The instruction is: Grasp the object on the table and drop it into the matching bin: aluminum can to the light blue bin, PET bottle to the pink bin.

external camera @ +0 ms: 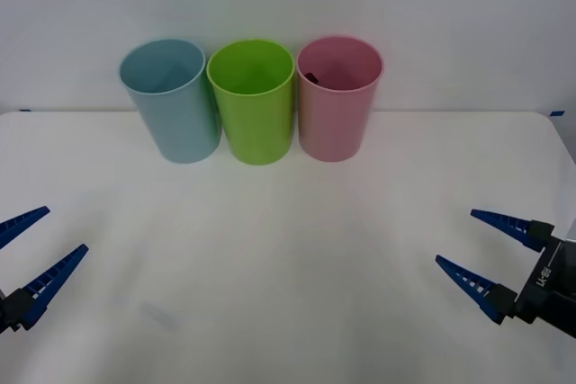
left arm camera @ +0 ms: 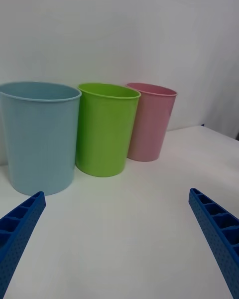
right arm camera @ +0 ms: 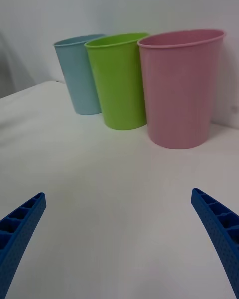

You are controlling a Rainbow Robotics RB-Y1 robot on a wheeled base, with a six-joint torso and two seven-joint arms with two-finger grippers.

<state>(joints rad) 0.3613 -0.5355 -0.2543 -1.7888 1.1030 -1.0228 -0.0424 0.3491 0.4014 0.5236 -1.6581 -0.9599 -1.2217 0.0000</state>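
Bottle location: You can see a small dark shape just inside the near left rim of the pink bin [external camera: 339, 96] in the front view. Judge this to be the PET bottle [external camera: 309, 75], already in its matching bin. Its long axis cannot be told from here.
Tabletop: The tabletop [external camera: 288, 267] carries three bins in a row at the far edge: the light blue bin [external camera: 171, 101] on your left, a lime green bin [external camera: 252, 101] in the middle, the pink bin on your right. The green one stands close against both neighbours.
Right gripper: The right gripper [external camera: 481, 254] hovers well above the near right of the tabletop, jaws apart, holding nothing. It points forward and inward toward the bins.
Left gripper: The left gripper [external camera: 40, 245] hovers at the near left edge, jaws apart, holding nothing.
Key relation: The pink bin lies ahead of and inward from the right gripper, well apart from it. The right arm is the nearer one. The left gripper sits farther off, with the blue and green bins between it and the pink one.
Task state: Treat the drop as done. Only the left arm reads as parked.
Next move: No grasp is called for unless a new object is placed.
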